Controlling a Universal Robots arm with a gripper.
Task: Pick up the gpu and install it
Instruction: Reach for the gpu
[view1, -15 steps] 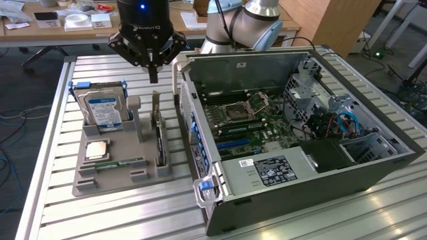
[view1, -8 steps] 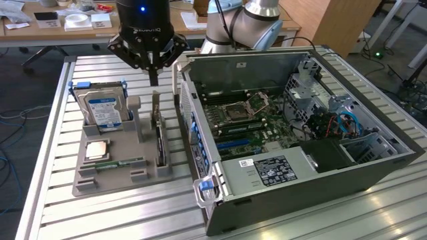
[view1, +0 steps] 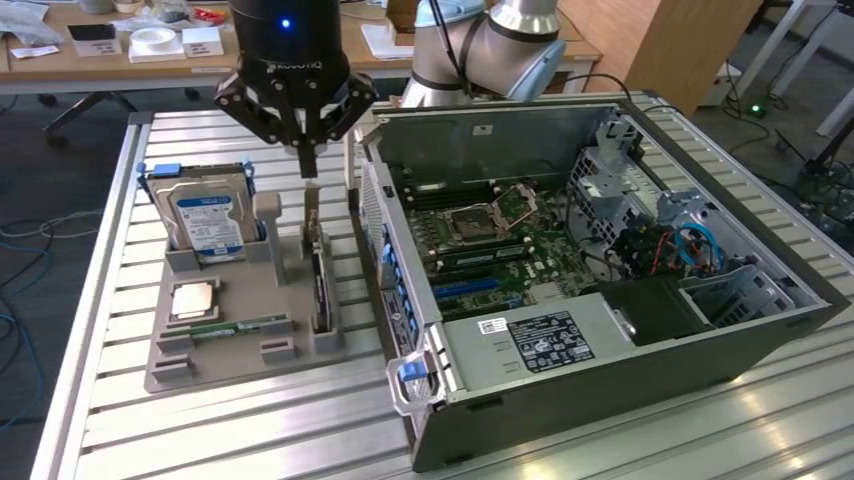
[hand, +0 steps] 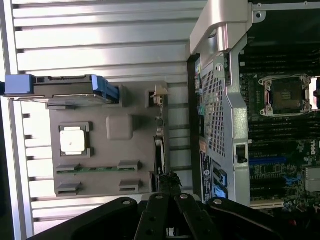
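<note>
While the gpu (view1: 318, 275) stands on edge in its slot of the grey holder tray (view1: 227, 370), not yet lifted | gripper (view1: 308, 172) closed right at its upper end, real grip unclear | open PC case (view1: 601, 370) just beside tray, no card seated, install pending | slatted metal table (view1: 200, 435) | cluttered desk (view1: 134, 65) behind

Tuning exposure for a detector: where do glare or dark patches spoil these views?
Wrist view: the open computer case's silver metal flange glares near white, while the black claw is a dark silhouette. Exterior view: the slatted aluminium table is unevenly lit, with harsh glare at the lower right.
</note>
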